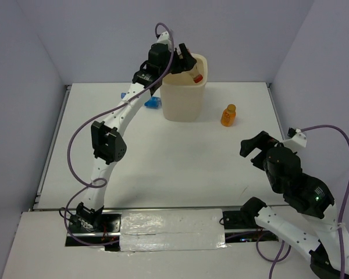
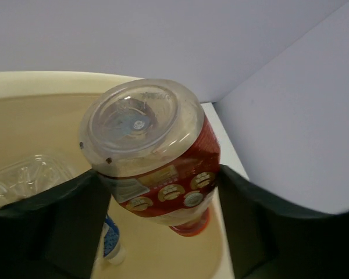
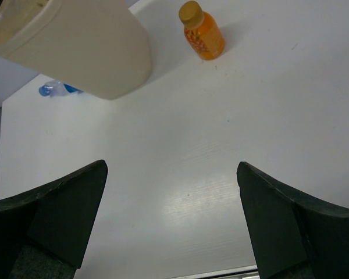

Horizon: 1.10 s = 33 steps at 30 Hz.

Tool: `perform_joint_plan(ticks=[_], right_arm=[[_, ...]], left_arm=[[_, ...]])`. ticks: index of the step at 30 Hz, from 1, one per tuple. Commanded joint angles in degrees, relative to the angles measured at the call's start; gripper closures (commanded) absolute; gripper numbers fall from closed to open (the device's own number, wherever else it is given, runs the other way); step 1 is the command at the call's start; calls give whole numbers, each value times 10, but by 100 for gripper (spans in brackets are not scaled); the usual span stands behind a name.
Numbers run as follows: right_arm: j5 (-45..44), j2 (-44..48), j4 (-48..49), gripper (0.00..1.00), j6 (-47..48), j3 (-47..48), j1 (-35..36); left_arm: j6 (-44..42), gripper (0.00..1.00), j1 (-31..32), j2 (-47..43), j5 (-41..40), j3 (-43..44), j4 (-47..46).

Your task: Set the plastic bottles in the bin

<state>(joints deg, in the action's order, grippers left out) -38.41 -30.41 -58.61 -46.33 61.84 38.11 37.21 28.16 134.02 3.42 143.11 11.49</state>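
1. Handling: the red-capped bottle looks empty, clear and thin-walled, so it is probably light, a little springy and slick on its label; the mid-body, across the label, is the sound place to take hold, and that is where it was gripped.
2. Left gripper is opening to release the bottle's sides; the bottle hangs cap down over the mouth of the bin.
3. Inside the bin lie a clear bottle and a blue-labelled bottle; nothing seems to block a drop.
4. Right gripper is spread wide and holds nothing, above bare tabletop.
5. Orange bottle stands upright to the right of the bin; a blue-capped bottle lies just beside the bin's left side, partly under the left arm, which may hamper reaching it.
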Motion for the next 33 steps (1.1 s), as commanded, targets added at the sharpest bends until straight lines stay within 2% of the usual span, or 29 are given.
perform_joint_plan(ticks=[1, 2, 3, 8, 11, 15, 19, 27, 33], right_arm=[[-11, -4, -34, 0, -25, 4, 3], [-9, -11, -31, 0, -24, 3, 3], [-5, -16, -28, 0, -21, 3, 3], [-17, -69, -7, 0, 5, 15, 3], [-56, -149, 11, 0, 32, 32, -4], [-5, -226, 88, 0, 120, 48, -82], [85, -318, 154, 0, 160, 72, -163], [137, -508, 190, 0, 185, 148, -194], [138, -601, 213, 0, 192, 201, -226]], left_arm=[[-24, 9, 0, -5, -14, 23, -42], [-26, 2, 1, -6, -12, 20, -40], [-32, 1, 2, -8, -11, 18, -39], [-52, 1, 8, -52, 4, 11, -23], [-81, 1, 14, -129, 5, -16, -11], [-107, 1, 21, -221, -1, -78, 17], [-127, 1, 20, -292, -31, -124, 78], [-149, 1, 18, -477, -117, -351, 123], [-157, 1, 10, -559, -176, -430, 151]])
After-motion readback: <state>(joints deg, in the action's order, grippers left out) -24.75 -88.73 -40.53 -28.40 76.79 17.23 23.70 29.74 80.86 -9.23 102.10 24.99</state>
